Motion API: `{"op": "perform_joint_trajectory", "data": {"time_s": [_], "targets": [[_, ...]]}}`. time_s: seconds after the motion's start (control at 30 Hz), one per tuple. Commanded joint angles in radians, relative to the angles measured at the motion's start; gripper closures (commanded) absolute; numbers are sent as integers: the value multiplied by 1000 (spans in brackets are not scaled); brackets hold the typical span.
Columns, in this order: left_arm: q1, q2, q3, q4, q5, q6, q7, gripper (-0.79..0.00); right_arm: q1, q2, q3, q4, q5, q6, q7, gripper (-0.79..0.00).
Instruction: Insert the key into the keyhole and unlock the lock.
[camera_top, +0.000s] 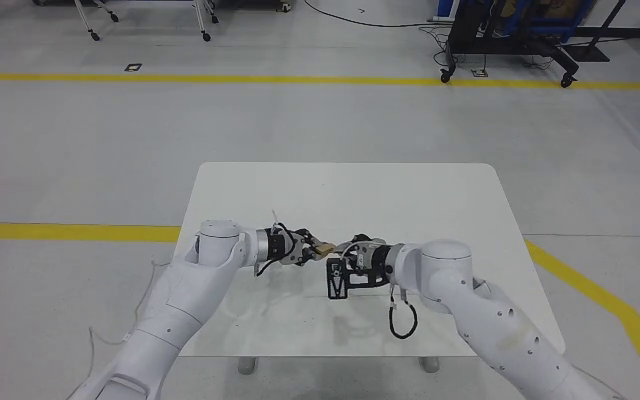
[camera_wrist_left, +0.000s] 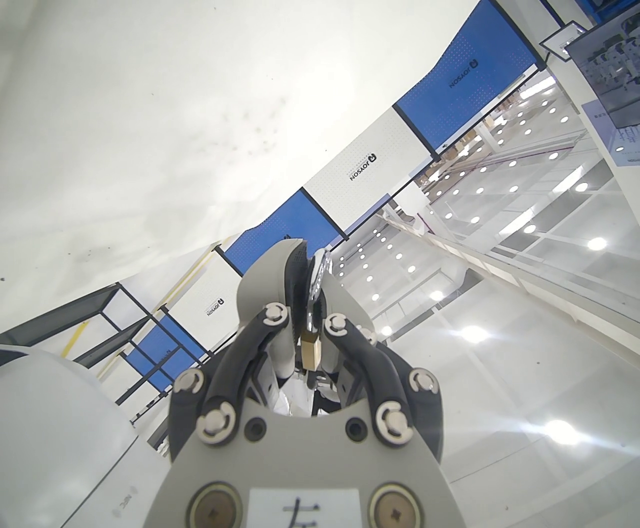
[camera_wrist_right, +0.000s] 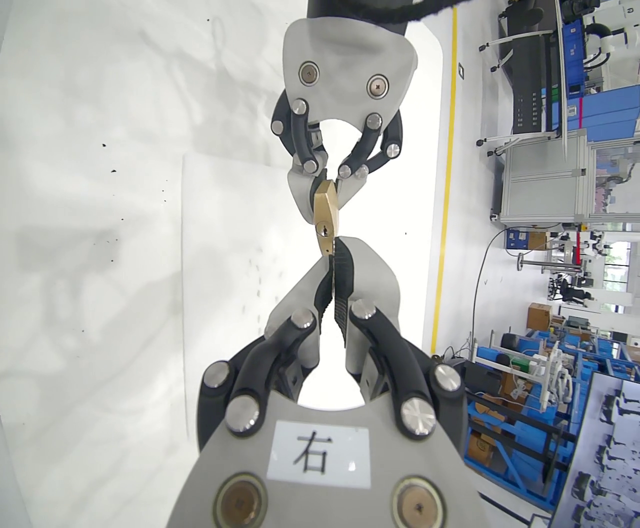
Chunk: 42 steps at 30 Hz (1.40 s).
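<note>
Your brass padlock (camera_wrist_right: 326, 215) is up in midair over the white table (camera_top: 440, 200). It's a slim, angular-ended block with its keyhole (camera_wrist_right: 325, 230) facing the right wrist camera. Your left gripper (camera_wrist_right: 324, 199) has its smooth grey fingers clamped on one end, and the right gripper (camera_wrist_right: 331, 252) pinches the key near the lock's other end with ribbed black pads (camera_wrist_right: 341, 285).

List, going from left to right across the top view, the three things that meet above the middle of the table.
left gripper → lock → right gripper
</note>
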<state>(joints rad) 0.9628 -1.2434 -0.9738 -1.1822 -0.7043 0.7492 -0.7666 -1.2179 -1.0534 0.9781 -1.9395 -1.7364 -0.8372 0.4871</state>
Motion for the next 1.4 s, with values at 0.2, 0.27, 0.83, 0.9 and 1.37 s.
{"op": "perform_joint_trajectory", "data": {"time_s": [0.2, 0.27, 0.83, 0.9, 1.37], "targets": [[1, 2, 3, 0, -7, -8, 4, 0, -9, 2, -11, -16, -41, -8, -2, 0], [0, 2, 5, 0, -6, -11, 3, 0, -11, 1, -12, -16, -44, -3, 0, 0], [2, 4, 24, -10, -12, -15, 3, 0, 5, -11, -34, -2, -26, 15, 66, 0], [0, 3, 26, -10, -14, -14, 4, 0, 6, -12, -37, -2, -26, 20, 76, 0], [-2, 2, 31, -3, -35, -27, 14, 0, 12, -25, -28, 28, 35, 90, 92, -785]]}}
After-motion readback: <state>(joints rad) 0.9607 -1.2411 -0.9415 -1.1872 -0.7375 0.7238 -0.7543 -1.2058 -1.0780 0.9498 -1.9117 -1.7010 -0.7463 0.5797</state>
